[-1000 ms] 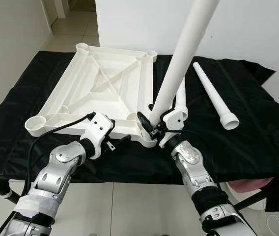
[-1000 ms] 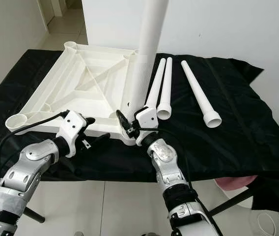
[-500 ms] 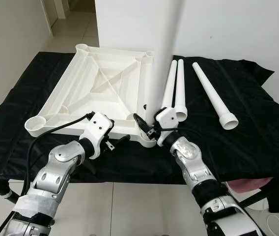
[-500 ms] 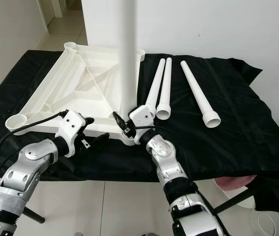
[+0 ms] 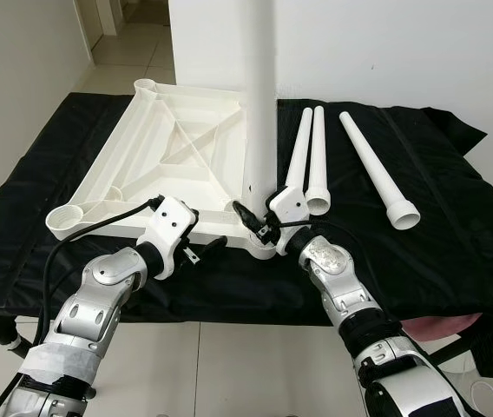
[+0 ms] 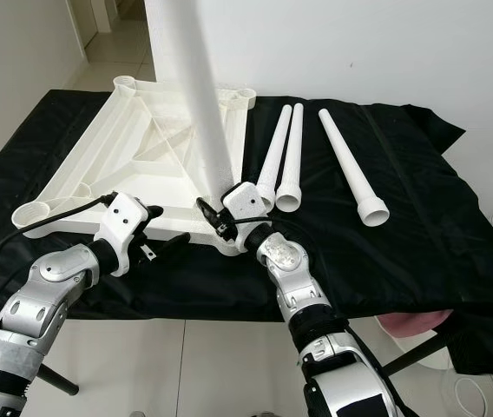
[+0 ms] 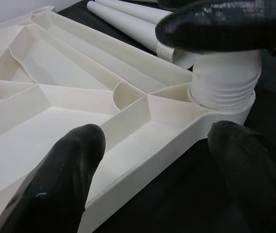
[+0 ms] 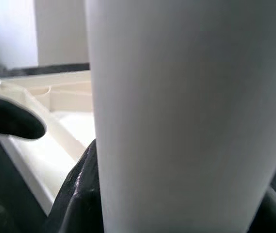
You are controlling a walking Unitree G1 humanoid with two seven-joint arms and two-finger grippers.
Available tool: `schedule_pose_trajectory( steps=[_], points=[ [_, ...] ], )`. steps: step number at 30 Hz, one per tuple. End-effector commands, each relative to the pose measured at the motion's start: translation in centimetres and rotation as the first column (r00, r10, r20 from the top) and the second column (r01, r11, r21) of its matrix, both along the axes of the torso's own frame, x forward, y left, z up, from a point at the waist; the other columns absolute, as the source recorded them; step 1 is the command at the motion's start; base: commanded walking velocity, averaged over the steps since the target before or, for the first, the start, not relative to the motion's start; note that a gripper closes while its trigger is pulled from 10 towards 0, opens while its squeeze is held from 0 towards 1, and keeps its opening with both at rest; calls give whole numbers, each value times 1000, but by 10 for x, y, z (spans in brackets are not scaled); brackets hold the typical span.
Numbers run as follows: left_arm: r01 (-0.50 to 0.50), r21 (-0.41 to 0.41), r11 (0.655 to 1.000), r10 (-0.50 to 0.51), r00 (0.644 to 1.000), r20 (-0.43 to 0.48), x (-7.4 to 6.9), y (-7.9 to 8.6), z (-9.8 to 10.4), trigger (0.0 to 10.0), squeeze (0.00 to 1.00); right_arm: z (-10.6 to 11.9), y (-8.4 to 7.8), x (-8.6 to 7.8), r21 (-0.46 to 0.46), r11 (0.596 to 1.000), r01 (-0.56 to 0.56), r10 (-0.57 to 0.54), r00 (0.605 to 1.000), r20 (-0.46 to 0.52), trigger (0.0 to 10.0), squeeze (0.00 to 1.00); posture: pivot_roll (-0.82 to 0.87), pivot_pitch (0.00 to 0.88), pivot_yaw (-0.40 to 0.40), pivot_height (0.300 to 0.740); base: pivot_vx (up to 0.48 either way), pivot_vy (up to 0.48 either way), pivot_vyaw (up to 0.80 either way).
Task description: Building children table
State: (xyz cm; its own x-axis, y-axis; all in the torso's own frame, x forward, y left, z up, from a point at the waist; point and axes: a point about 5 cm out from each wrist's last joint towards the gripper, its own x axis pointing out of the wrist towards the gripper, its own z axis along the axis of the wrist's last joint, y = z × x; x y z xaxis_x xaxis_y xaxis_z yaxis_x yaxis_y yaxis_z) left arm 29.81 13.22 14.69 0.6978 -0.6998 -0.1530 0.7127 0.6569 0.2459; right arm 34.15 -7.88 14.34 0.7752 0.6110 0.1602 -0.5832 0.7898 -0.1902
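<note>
A white children's table top (image 5: 168,156) lies upside down on the black cloth. A long white leg (image 5: 259,104) stands about upright in the socket (image 7: 225,87) at its near right corner. My right gripper (image 5: 259,228) is shut on the base of this leg, and the leg (image 8: 191,111) looms close between its black fingers (image 8: 79,194). My left gripper (image 5: 207,250) is open at the near rim, just left of that corner. Its fingers (image 7: 60,179) stand wide apart, with the rim between them.
Two loose white legs (image 5: 312,161) lie side by side right of the top, and a third (image 5: 377,169) lies further right. The black cloth (image 5: 455,243) covers the work table down to its near edge. A black cable (image 5: 64,252) loops from my left wrist. White walls stand behind.
The held leg has swung from leaning right to about upright over the corner socket. My right gripper shifted slightly left with it. The left gripper has stayed at the rim.
</note>
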Motion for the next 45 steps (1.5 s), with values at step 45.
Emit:
schedule_pose_trajectory(
  steps=[45],
  points=[
    [-6,2,1000,6,1000,27,1,-3,7,10000,0,-37,-23,-3,-54,975,215,-221,965,-143,10000,0,52,6,-29,740,0,0,0]
  ],
)
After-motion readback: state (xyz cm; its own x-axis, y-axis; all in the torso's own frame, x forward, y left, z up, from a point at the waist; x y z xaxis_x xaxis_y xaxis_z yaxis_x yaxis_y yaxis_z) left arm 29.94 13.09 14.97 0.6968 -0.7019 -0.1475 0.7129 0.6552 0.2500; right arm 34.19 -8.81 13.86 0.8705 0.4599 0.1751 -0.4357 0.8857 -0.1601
